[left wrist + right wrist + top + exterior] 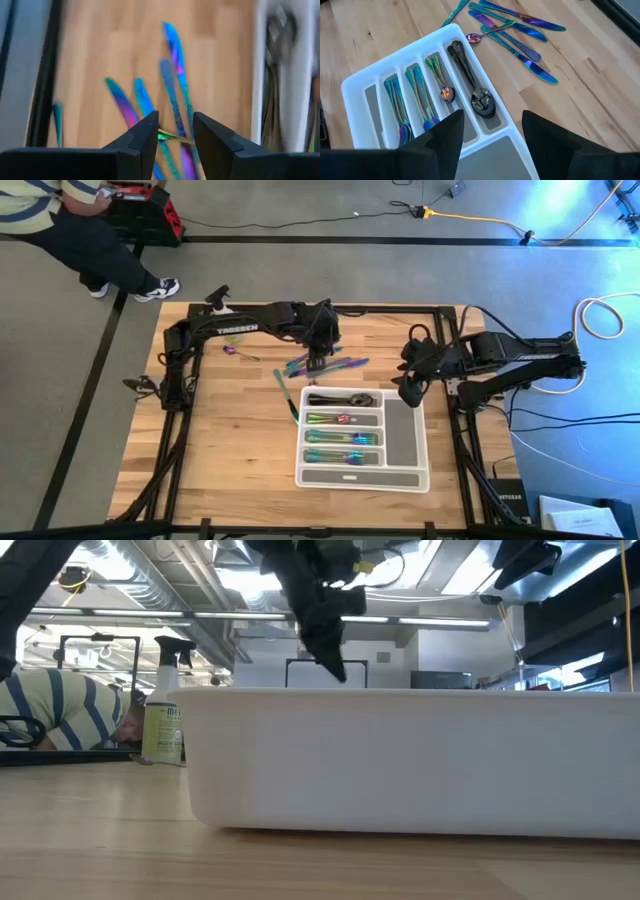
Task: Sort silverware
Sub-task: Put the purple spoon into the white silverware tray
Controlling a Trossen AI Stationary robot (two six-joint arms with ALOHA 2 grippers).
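The loose silverware (325, 366) was spread on the wooden table (220, 450) just beyond the far edge of the white compartment tray (402, 442), and the left gripper (316, 360) was placed directly over this cluster. In the left wrist view, several iridescent knives (172, 75) were seen lying on the wood ahead of the gripper's dark fingers (145, 137). The fingers were set at a narrow gap, and a slim greenish-gold piece (172, 136) was seen between their tips; whether it was clamped or merely lay between them could not be told. One more iridescent piece (237, 354) lay apart on the table, further left. Inside the tray, dark spoons (472, 80) were laid in the farthest long compartment, and rainbow pieces (417, 102) were laid in the three compartments nearer than that. The right gripper (408, 392) was held just beside the tray's right far corner, its fingers partly open with nothing between them. A spray bottle (164, 705) was seen on the table and a person in a striped shirt (60, 710) beyond it.
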